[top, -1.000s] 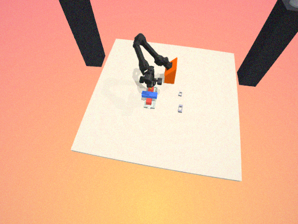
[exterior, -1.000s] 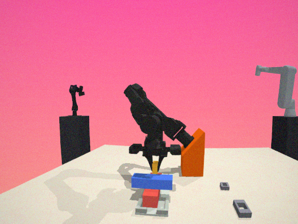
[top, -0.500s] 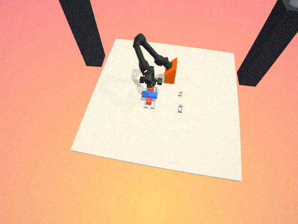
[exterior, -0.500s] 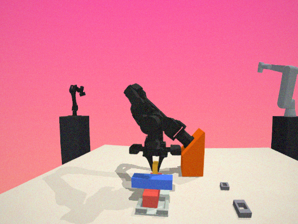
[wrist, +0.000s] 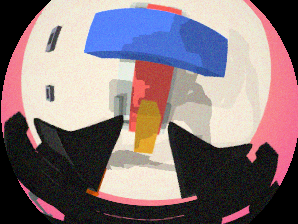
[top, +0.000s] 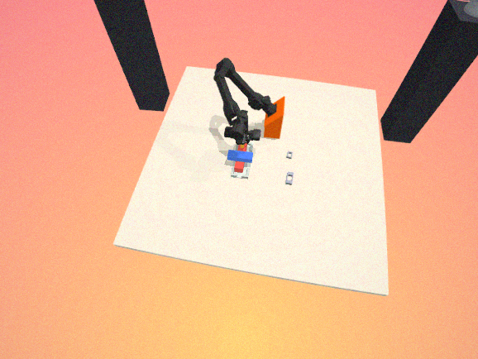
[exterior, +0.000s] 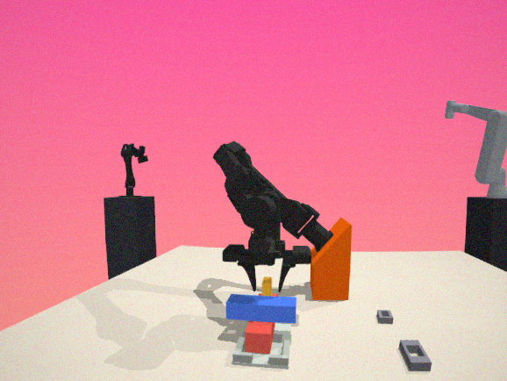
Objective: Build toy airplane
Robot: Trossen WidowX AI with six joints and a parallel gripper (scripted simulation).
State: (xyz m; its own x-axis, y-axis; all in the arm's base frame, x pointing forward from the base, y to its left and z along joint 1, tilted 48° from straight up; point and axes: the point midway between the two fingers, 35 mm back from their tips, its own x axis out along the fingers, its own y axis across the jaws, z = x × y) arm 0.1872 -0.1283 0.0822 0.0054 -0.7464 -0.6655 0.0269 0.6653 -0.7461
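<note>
The red fuselage lies in the pale grey cradle. The blue wing lies crosswise on top of the fuselage; its tab is hidden. The yellow tail fin stands upright at the fuselage's tail; its tab is hidden. My gripper is open, with one finger on each side of the tail fin and a gap on both sides. In the top view the arm partly hides the tail.
Two small grey hollow blocks, a smaller one and a longer one, lie beside the cradle. An orange wedge stands under the arm's base. Dark pillars stand beyond the table.
</note>
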